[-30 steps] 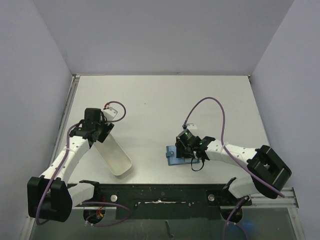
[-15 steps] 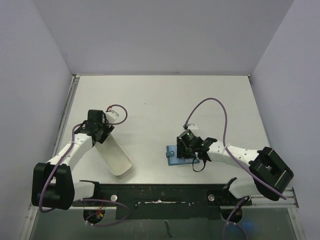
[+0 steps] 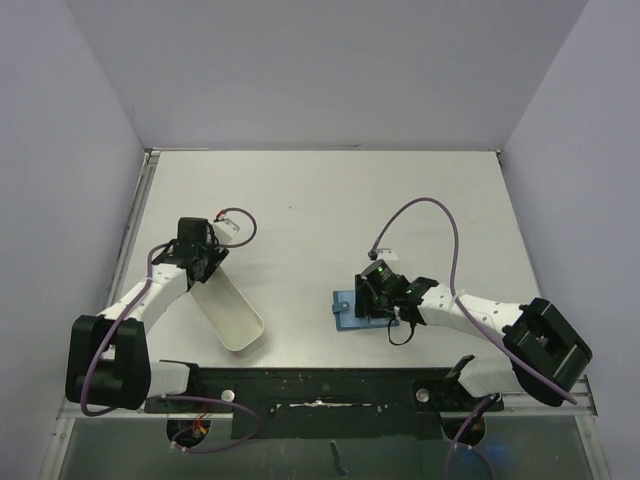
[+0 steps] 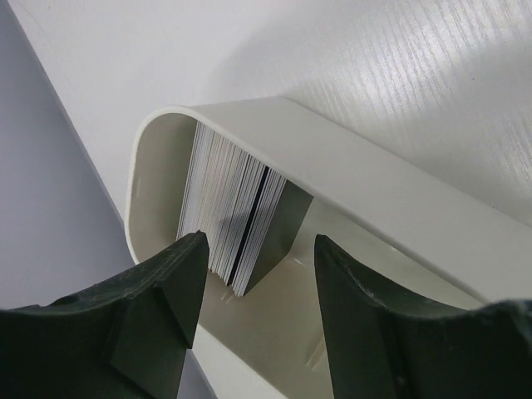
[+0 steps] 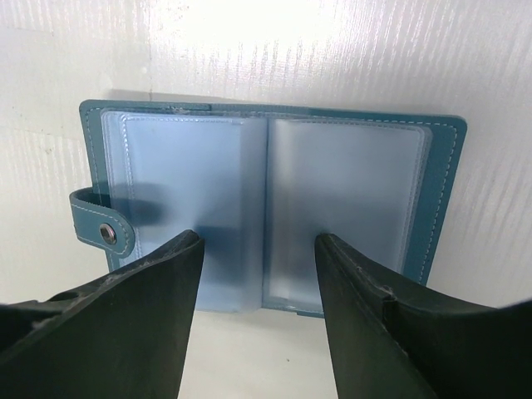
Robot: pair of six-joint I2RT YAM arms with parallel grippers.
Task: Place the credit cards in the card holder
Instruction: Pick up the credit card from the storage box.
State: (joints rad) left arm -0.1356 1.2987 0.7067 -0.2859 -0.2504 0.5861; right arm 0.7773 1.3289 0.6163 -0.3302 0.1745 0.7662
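A stack of credit cards stands on edge at the rounded far end of the white tray. My left gripper is open just above the tray, its fingers straddling the near end of the stack, touching nothing. In the top view it sits over the tray's upper end. The teal card holder lies open flat, clear sleeves up, strap tab with snap stud at left. My right gripper is open over its near edge, empty; in the top view it hangs above the holder.
The table's left rail runs close beside the left arm. Grey walls enclose the table on three sides. The right arm's purple cable loops over the table behind the wallet.
My left gripper has moved down and slightly right toward the tray's upper end. My right gripper has stayed almost still over the wallet. Nothing was grasped.
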